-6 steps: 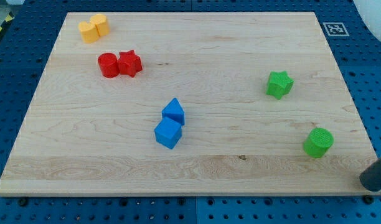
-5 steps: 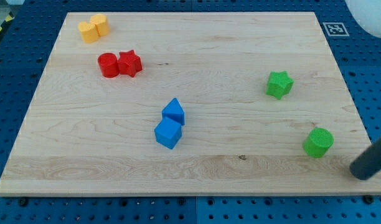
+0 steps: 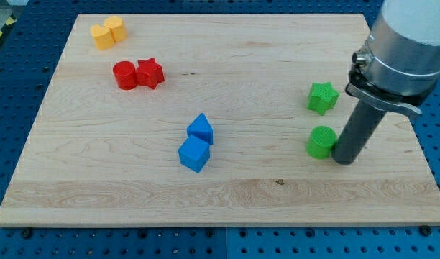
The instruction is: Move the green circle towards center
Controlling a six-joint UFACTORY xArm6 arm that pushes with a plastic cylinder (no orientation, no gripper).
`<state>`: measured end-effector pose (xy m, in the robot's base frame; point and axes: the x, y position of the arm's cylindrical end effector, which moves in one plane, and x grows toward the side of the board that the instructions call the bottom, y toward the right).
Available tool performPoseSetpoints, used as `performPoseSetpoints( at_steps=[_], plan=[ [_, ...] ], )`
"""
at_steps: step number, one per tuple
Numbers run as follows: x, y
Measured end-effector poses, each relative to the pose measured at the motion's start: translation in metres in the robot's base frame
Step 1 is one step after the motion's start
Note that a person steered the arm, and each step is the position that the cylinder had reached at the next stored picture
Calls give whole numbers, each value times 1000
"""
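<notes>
The green circle point(image 3: 321, 142) lies on the wooden board point(image 3: 227, 194) right of the middle. My tip point(image 3: 344, 159) stands on the board touching the green circle's right side. The dark rod rises from it up to the arm at the view's top right. A green star point(image 3: 323, 97) lies just above the circle, apart from it.
Two blue blocks, one point(image 3: 200, 129) above the other point(image 3: 194, 154), touch near the board's middle. A red circle point(image 3: 124, 75) and red star point(image 3: 149, 73) touch at upper left. Two yellow blocks point(image 3: 108, 32) sit at the top left corner.
My tip came in from the view's bottom right and moved up and left. The green circle has slid up and left, from the lower right toward the middle.
</notes>
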<state>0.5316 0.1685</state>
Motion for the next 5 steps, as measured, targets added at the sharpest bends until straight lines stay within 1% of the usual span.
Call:
performPoseSetpoints(
  at_steps=[5],
  plan=[
    [-39, -76]
  ],
)
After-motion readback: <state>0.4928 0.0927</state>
